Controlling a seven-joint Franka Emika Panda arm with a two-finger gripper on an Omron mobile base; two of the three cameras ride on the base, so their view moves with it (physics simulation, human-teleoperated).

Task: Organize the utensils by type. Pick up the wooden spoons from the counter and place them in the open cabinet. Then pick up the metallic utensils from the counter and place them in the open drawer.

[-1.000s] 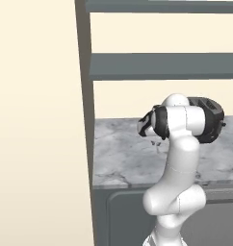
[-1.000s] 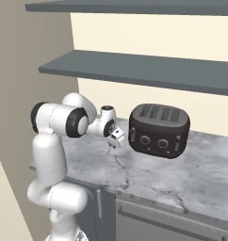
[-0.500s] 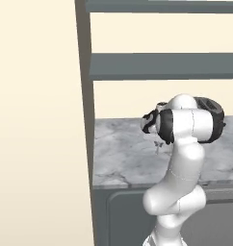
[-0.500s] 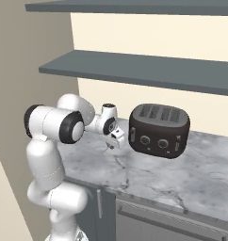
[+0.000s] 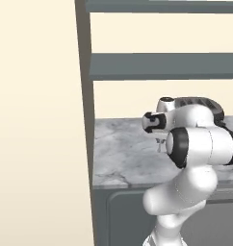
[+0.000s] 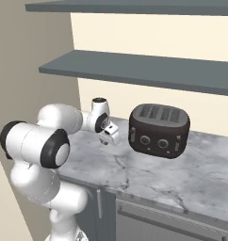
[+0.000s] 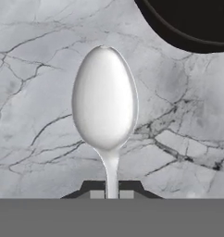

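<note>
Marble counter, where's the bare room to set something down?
The white-grey veined marble counter lies bare in front of the black toaster toward its front edge, and left of it to the dark grey upright. Crowded: beside the toaster, where the gripper holds a silver spoon.

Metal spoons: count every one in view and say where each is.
1. The metal spoon is clamped by its handle in the end effector, above the counter. Others may be hidden.

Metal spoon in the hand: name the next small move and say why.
Probably carry it away toward the drawer. The hand is shut on the metal spoon by its handle, bowl hanging over the marble counter beside the black toaster, apparently lifted clear.
</note>
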